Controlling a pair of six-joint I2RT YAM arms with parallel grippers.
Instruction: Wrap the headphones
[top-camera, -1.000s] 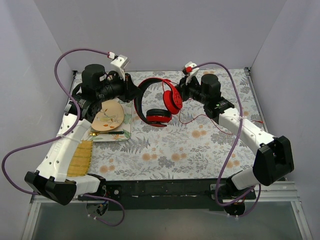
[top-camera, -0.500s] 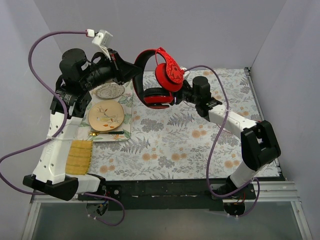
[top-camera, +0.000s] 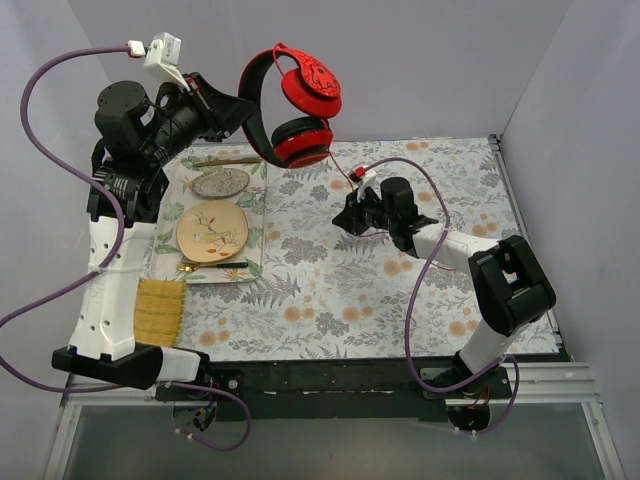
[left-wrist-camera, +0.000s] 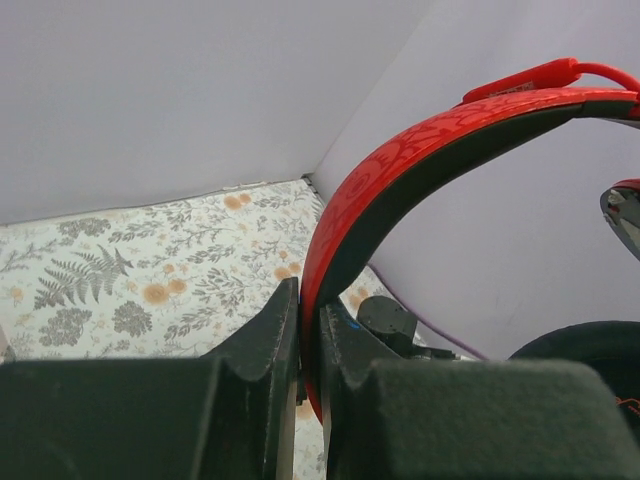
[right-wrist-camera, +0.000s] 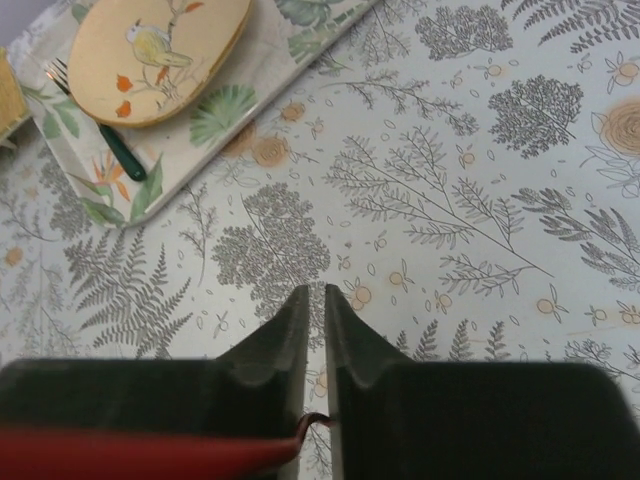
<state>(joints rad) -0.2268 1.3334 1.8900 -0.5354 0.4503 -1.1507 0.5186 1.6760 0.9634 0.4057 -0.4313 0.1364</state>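
Note the left gripper (left-wrist-camera: 308, 340) clamped tight on the headband of the headphones (top-camera: 300, 140), both earcups just beyond its fingertips, raised clear of the counter (top-camera: 340, 290). Note the right gripper (right-wrist-camera: 315, 330) closed to a slit low over the counter, pinching the thin red cable (right-wrist-camera: 318, 419) near its finger roots, well apart from the earcups.
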